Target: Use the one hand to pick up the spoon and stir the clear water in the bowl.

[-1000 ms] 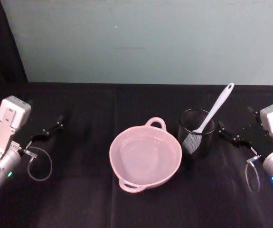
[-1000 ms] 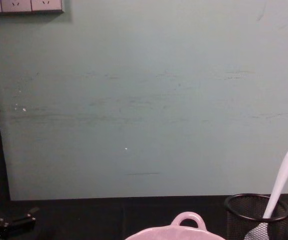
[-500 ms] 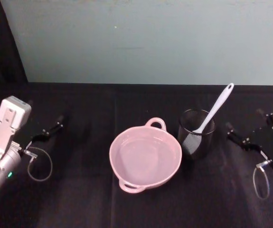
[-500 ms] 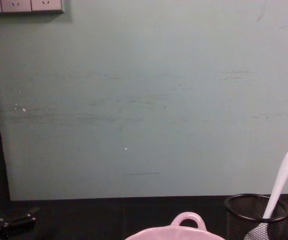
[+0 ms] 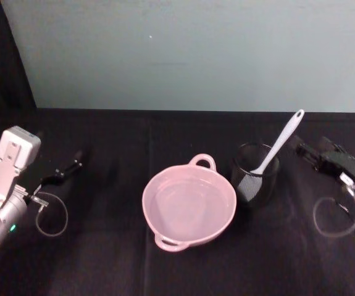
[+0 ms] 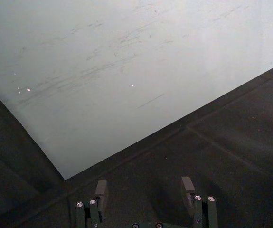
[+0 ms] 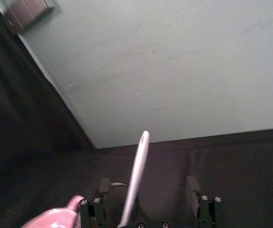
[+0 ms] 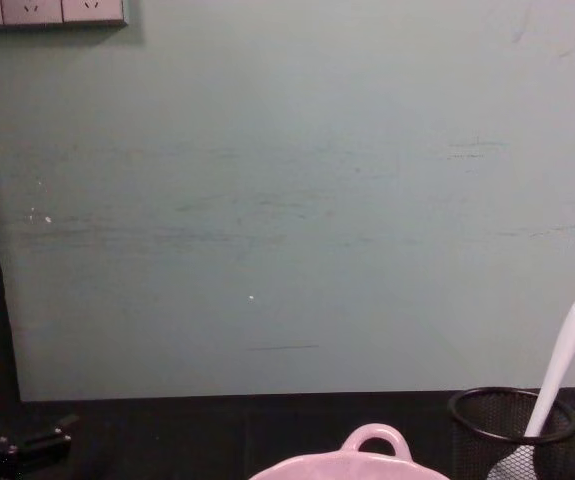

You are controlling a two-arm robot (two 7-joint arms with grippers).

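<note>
Spoon (image 5: 280,140) stood scoop-down in the mesh cup (image 5: 255,179), just R of the bowl (image 5: 189,203). I saw its handle ahead of my R gripper (image 7: 148,186), in line w/ the gap between spread fingers (image 7: 192,184), untouched. L gripper (image 6: 145,187) sat well apart at far L, fingers also spread.

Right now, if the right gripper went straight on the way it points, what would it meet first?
Probably the spoon: its handle stands just ahead of the right gripper, between the open jaws, though depth is unclear.
</note>
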